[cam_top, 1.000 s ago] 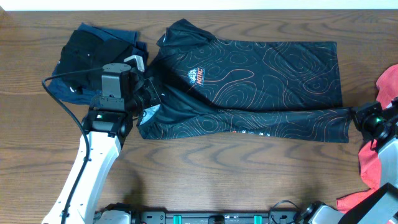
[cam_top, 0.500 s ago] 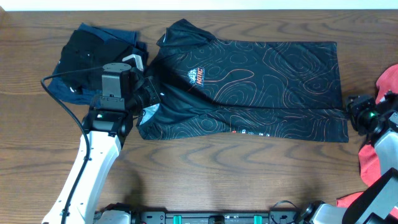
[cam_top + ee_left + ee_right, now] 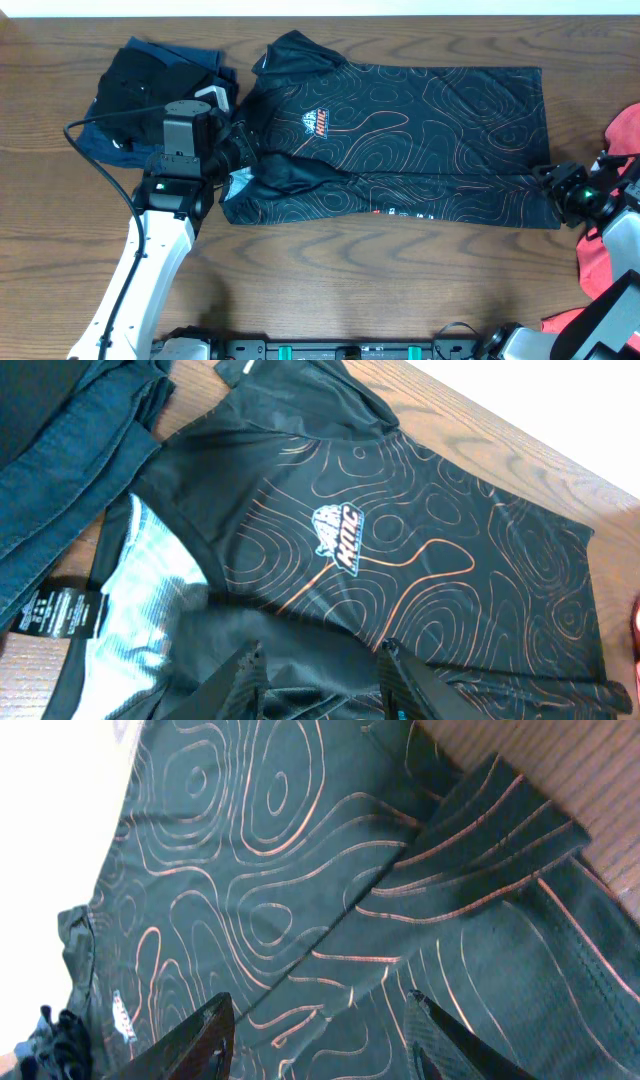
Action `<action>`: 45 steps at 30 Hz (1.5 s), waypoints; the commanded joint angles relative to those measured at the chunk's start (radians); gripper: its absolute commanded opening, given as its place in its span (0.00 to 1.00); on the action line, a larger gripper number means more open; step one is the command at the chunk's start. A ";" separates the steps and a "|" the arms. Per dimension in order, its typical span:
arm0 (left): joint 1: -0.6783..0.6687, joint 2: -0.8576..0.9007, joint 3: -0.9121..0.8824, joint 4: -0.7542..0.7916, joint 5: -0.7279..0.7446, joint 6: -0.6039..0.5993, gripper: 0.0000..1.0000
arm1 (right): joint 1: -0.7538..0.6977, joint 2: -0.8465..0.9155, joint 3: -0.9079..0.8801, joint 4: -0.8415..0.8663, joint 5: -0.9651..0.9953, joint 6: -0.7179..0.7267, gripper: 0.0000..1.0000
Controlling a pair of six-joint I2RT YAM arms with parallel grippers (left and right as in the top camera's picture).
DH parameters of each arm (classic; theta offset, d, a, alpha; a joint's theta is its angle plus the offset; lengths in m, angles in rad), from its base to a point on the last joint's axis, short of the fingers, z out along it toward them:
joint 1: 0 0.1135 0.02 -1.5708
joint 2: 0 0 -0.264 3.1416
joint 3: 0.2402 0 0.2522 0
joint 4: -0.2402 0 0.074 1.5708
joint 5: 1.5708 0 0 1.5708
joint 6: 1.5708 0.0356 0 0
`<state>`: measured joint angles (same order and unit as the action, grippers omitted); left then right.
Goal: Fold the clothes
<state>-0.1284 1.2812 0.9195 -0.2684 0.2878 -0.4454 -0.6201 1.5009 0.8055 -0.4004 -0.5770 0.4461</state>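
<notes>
The clothes here are chiefly a black shirt [image 3: 400, 130] with orange contour lines, lying flat across the table with its lower strip folded up. My left gripper [image 3: 243, 158] sits at the shirt's collar end. In the left wrist view the left gripper [image 3: 320, 655] is open, with a loose ridge of the shirt [image 3: 400, 560] rising between its fingers. My right gripper [image 3: 550, 180] hovers at the hem's near right corner. In the right wrist view the right gripper [image 3: 318, 1005] is open above the shirt [image 3: 250, 870], gripping nothing.
A pile of dark navy and black garments [image 3: 150, 85] lies at the back left, touching the shirt's collar end, and shows as blue cloth [image 3: 60, 470] in the left wrist view. Coral-red cloth [image 3: 622, 135] lies at the right edge. The left arm [image 3: 150, 250] crosses the front left.
Both grippers have opened and let go of the shirt. The right gripper slid left over the hem corner. The cloth by the left gripper has slumped into a soft ridge.
</notes>
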 commanded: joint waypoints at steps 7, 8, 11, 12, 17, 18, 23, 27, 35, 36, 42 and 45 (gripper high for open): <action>-0.009 0.006 0.020 -0.182 0.090 0.034 0.51 | 0.011 0.001 0.017 -0.080 -0.016 -0.096 0.54; -0.015 0.006 0.019 -0.216 0.090 0.041 0.52 | 0.012 0.001 0.017 -0.096 -0.006 -0.096 0.54; -0.043 0.006 0.018 -0.304 0.090 0.070 0.55 | 0.012 0.001 0.017 -0.144 0.021 -0.095 0.54; -0.055 0.008 0.018 -0.328 0.089 0.081 0.55 | 0.012 0.001 0.017 -0.171 0.045 -0.091 0.53; -0.091 0.044 0.016 -0.455 -0.024 0.101 0.57 | 0.011 0.001 0.017 -0.295 0.241 -0.077 0.54; -0.091 0.058 0.013 -0.465 -0.045 0.101 0.58 | 0.011 0.001 0.017 -0.309 0.271 -0.077 0.54; -0.091 0.166 -0.013 -0.478 -0.107 0.101 0.58 | -0.006 0.014 0.017 -0.373 0.471 0.021 0.59; -0.091 0.270 -0.014 -0.472 -0.112 0.101 0.58 | -0.043 0.042 0.014 -0.368 0.463 0.032 0.61; -0.091 0.411 -0.014 -0.460 -0.186 0.101 0.58 | -0.049 0.125 -0.005 -0.200 0.402 0.039 0.55; -0.091 0.422 -0.014 -0.455 -0.196 0.101 0.58 | -0.049 0.137 -0.005 -0.179 0.385 0.038 0.52; -0.091 0.444 -0.014 -0.452 -0.203 0.101 0.58 | -0.050 0.142 -0.003 -0.180 0.379 0.034 0.06; -0.083 0.444 -0.014 -0.450 -0.204 0.101 0.46 | -0.061 0.119 0.008 -0.192 0.393 0.028 0.01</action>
<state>-0.2180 1.7172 0.9161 -0.7174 0.1047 -0.3634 -0.6617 1.6375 0.8078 -0.5846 -0.1894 0.4782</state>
